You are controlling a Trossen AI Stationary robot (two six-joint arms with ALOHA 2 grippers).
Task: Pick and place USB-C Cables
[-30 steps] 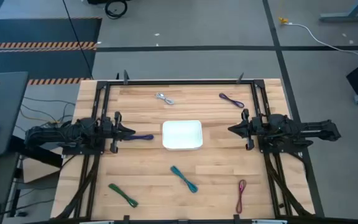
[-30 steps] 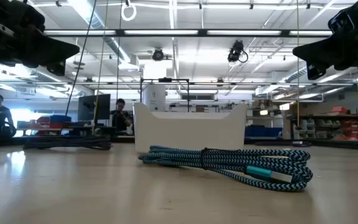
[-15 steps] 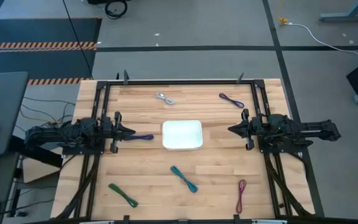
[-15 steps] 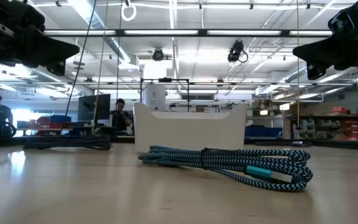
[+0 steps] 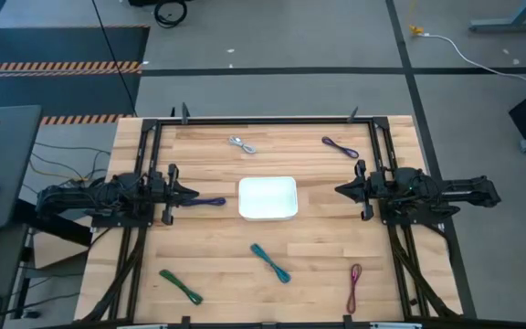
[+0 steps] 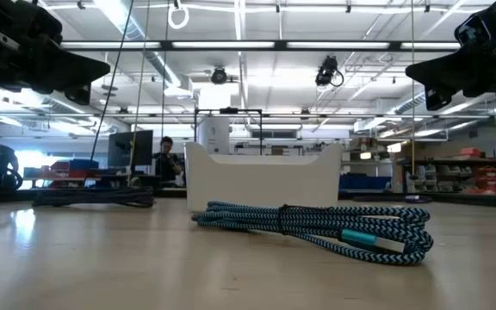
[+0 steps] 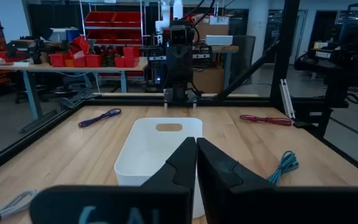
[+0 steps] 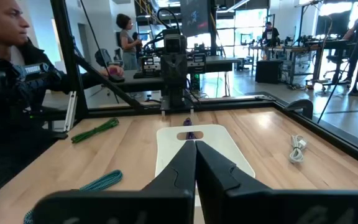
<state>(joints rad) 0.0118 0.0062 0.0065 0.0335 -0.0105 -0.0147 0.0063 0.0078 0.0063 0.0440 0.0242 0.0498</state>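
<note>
We see nothing changed from 1 second ago: left gripper (image 5: pixel 193 192) and right gripper (image 5: pixel 340 190) wait pressed together at 9 and 3 o'clock of the seemingly empty tray (image 5: pixel 268 198), all 6 USB-C Cables (image 5: pixel 270 262) lying scattered, so picking hasn't begun.

Looking down at a light wooden table (image 5: pixel 318 233), black rails running round its edges. Sitting dead centre: a white bin (image 5: pixel 268 198). Lying just left of it, a purple cable (image 5: pixel 210 202). Resting near the far edge: a silver-white cable (image 5: pixel 241 143) and a second purple cable (image 5: pixel 340 146). Lying toward the near edge: a green cable (image 5: pixel 181 286) at left, a teal cable (image 5: pixel 270 263) in the middle, and probably a dark red cable (image 5: pixel 353 286) at right, hard to tell the exact colour.
</note>
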